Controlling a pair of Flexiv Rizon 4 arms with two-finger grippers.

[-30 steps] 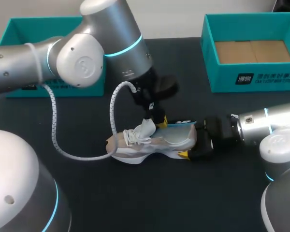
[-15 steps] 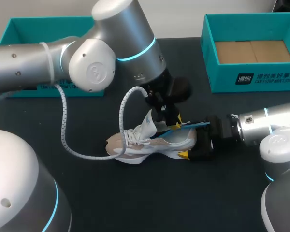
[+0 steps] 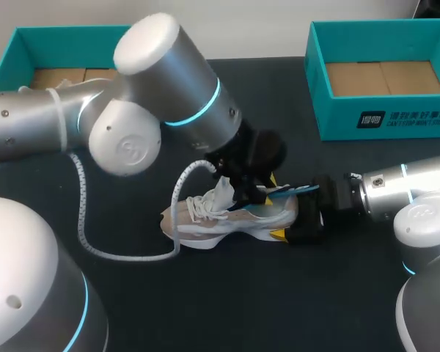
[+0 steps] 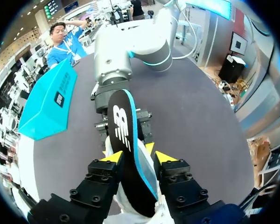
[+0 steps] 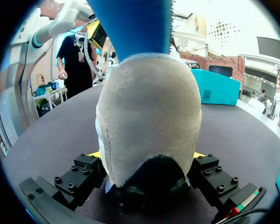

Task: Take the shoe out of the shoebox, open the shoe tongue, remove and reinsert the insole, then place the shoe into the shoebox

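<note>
Shoe: the beige and white shoe stood on its sole mid-table, outside both boxes, toe towards 9 o'clock and heel towards 3 o'clock. The heel was pale suede above a black patch in the right wrist view.
Tongue: the white tongue stood lifted above loose white laces.
Insole: the insole, black on top with a blue edge, stuck out of the shoe's opening, slanting up towards 3 o'clock.
Left gripper: the left gripper pinched the insole between both yellow tips, over the shoe's opening.
Right gripper: the right gripper clamped the heel from two sides, at 3 o'clock of the shoe.
Shoeboxes: an open teal right shoebox sat at 2 o'clock of the shoe, a left shoebox at 10 o'clock, both well apart from it.
</note>
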